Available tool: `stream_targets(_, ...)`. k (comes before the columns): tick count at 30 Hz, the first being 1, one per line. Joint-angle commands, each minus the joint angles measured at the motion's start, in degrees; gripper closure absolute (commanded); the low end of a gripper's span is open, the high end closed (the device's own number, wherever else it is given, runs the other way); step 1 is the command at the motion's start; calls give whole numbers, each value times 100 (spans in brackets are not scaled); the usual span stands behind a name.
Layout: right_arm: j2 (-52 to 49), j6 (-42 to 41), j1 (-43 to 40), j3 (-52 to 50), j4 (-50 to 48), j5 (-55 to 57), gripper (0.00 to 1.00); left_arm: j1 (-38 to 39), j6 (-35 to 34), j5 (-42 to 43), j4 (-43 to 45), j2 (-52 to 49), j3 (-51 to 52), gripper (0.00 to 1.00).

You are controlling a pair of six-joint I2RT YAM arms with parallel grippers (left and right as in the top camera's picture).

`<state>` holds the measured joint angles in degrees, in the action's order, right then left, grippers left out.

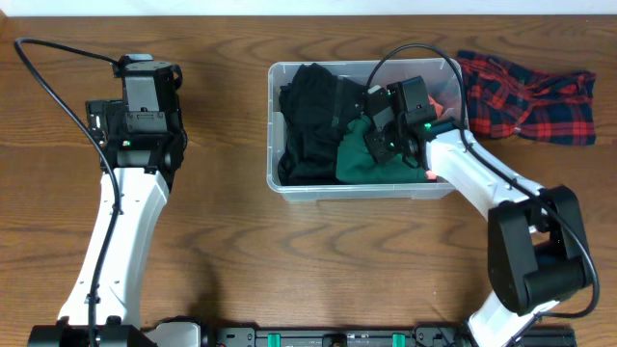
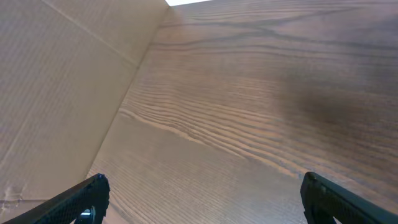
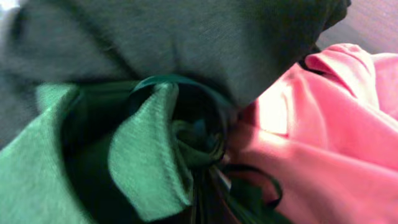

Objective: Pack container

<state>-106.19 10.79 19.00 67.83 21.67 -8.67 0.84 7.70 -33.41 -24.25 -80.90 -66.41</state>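
We see right jaws closed inside the container [image 1: 273, 125], probably pinching the green garment [image 1: 357, 162]. Left jaws gape wide over the table [image 2: 249, 93].

A wooden table [image 1: 231, 251] fills the overhead view, mid-brown with long dark grain running left to right. Two things lie directly on it. The clear plastic container [image 1: 357, 193] sits flat in the upper middle of the frame, long side parallel to the table's far edge. A red-and-black plaid cloth [image 1: 525, 92] lies crumpled in the upper right, its left end reaching the container's upper right corner. In the left wrist view, a pale corrugated cardboard panel [image 2: 56, 93] meets the wood along the frame's left side.
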Motion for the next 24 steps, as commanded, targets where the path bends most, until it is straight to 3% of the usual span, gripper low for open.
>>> stream_targets(1,-457,208,-35,-87,114,492,98,-17,-9,-50,-15,-33,-105,2)
stream_targets(8,-240,236,-33,4,240,544,99,-17,-9,-50,-15,-33,-105,2)
stream_targets(13,485,236,-33,273,529,544,98,-17,-9,-50,-15,-33,-105,2)
stream_targets(17,1215,214,-33,310,553,546,81,-17,-9,-50,-15,-33,-105,2)
stream_targets(24,2000,151,-35,310,1290,546,76,-17,-9,-50,-15,-33,-105,2)
